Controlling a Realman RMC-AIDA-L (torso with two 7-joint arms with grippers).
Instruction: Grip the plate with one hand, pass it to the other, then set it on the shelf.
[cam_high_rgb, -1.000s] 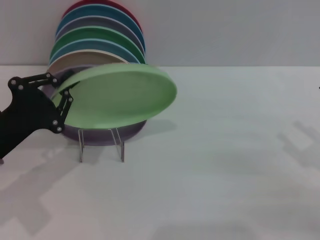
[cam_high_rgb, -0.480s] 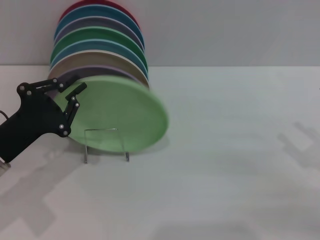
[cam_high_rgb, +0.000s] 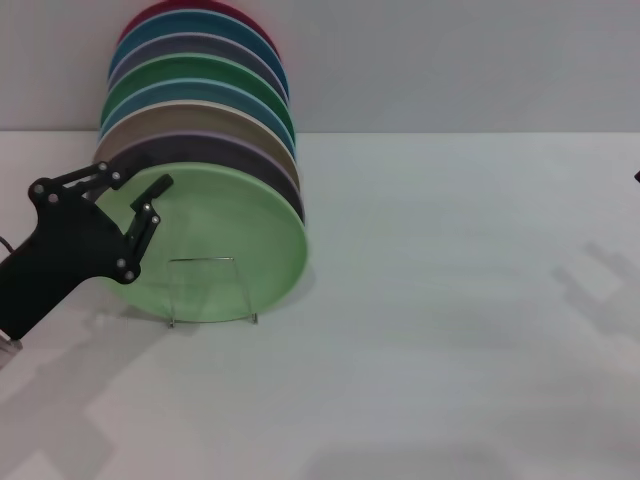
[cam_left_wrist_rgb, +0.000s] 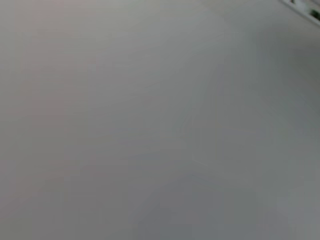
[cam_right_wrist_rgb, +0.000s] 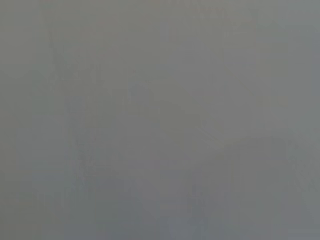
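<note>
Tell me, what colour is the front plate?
Pale mint green plate, clearest in the head view.

head: front, looking down on table (cam_high_rgb: 450, 350) | wrists: blank grey, nothing shared

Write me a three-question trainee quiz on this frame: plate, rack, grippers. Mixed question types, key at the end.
1. True or false: the pale green plate lies flat on the table.
2. Which gripper is at the plate's rim? A) left gripper B) right C) both
3. Short answer: where does the pale green plate sit among the stacked plates?

Key
1. False. It stands nearly upright in the rack, behind the rack's front wire frame.
2. A. The left gripper's fingers are spread at the plate's left rim; the right gripper is out of view.
3. At the front of the row, leaning against the plates behind it.
</note>
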